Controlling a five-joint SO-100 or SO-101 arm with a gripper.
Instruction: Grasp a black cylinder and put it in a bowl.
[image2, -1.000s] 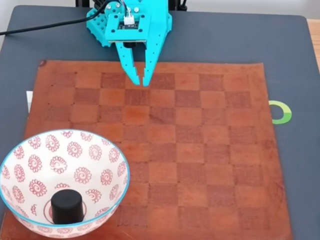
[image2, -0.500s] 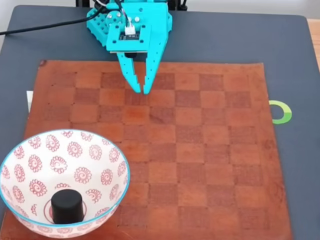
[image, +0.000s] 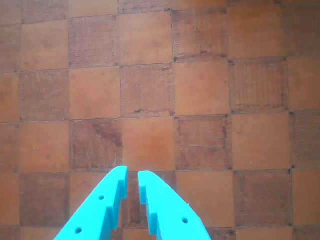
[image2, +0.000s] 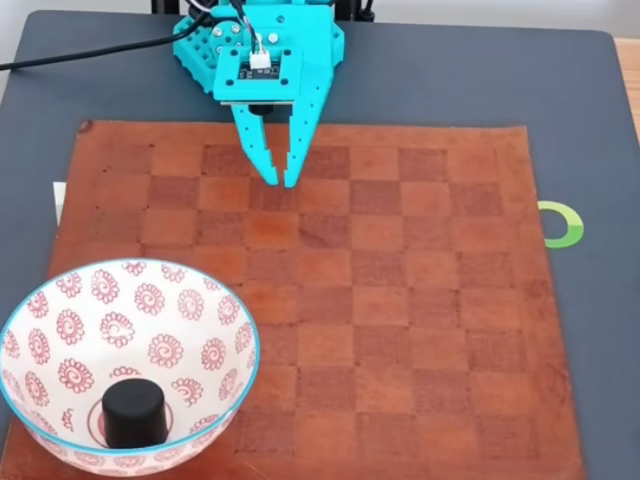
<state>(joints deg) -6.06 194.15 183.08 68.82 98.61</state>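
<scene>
Leather checkerboard mat (image2: 400, 300), brown, on a dark table (image2: 590, 100); its lower edge is cut off in the fixed view. Bowl (image2: 60, 300), lower left, partly cropped, holding the upright black cylinder (image2: 134, 412) at its bottom. Turquoise gripper (image2: 279, 181), empty, fingertips nearly pressed together, over the mat's far edge, well apart from the bowl.

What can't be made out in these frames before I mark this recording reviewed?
- Large round white bowl with red spiral flowers: its left edge is cut off by the fixed view's left side.
- Short matte black cylinder: its base is hidden by its own body.
- Turquoise gripper: the arm behind it is cut off by the top edge.
</scene>
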